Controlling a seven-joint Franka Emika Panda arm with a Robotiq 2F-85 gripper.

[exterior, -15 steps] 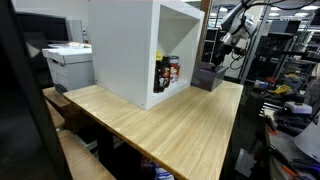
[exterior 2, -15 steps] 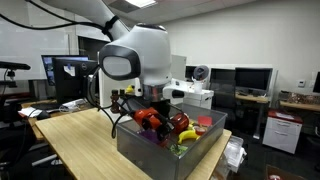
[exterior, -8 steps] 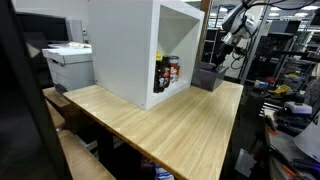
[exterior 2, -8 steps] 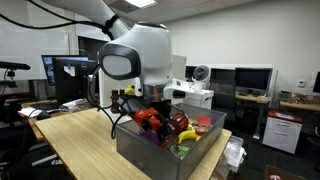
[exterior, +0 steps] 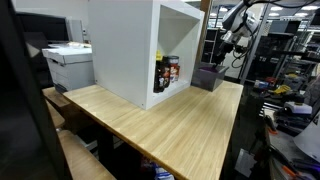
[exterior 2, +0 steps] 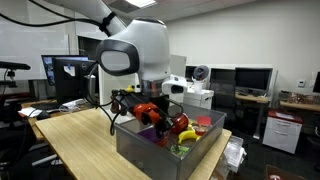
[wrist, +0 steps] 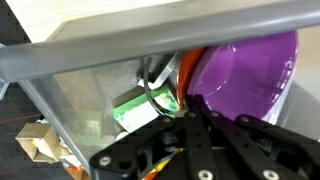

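My wrist is riding slightly higher above the grey bin (exterior 2: 145, 150) than a second ago, and the red part of my gripper under it seems to be rising too. My fingers (wrist: 195, 135) are pressing shut, pointing down to reach inside the bin; whether they are pinching a toy I cannot tell. Inside the bin, a green piece (wrist: 140, 108) is lying left of them and a purple bowl (wrist: 250, 70) right, face up. My gripper seems to be slanting down toward the bin's right end.
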